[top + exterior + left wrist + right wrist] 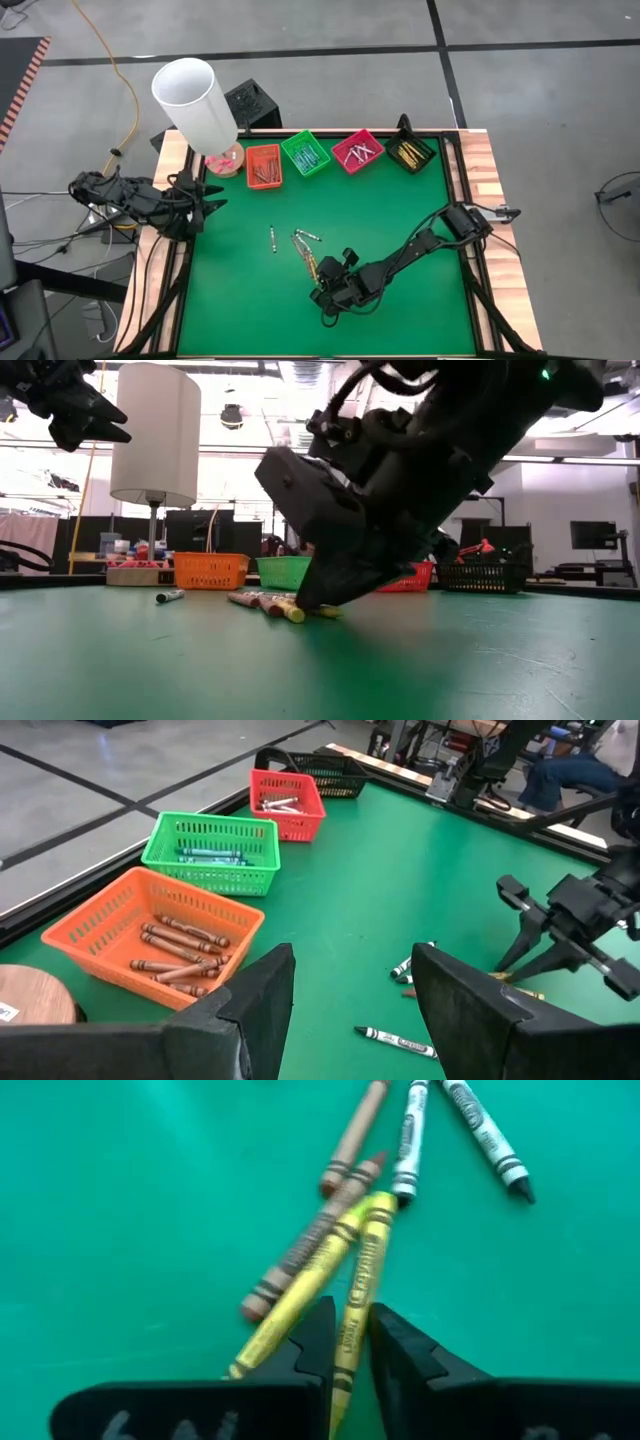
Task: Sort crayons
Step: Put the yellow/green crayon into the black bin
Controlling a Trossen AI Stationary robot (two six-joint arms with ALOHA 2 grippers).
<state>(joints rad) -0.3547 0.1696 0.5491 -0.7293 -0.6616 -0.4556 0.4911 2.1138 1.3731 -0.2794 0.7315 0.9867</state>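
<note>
Right hand is down on the green worktop, its two dark fingers nearly together and not yet closed on a yellow crayon that lies lengthwise between the tips. Touching that crayon on one side is a second yellow crayon, with a brown crayon crossing just beyond it; past the fingertips lie another brown crayon, a grey-white crayon and a further grey one, all loose on the mat. A single grey crayon lies apart, farther from the hand toward the left arm. Along the far edge of the worktop, well beyond the hand, stand four small trays in a row: an orange tray holding brown crayons, a green tray with bluish ones, a red tray with pale ones, and a black tray with yellow ones. Next to the orange tray stands a lamp with a white shade on a round wooden base. Left hand hovers over the worktop's left edge, released, fingers half open and holding nothing. Around the worktop is a grey floor with dark lines and a yellow cable.
</note>
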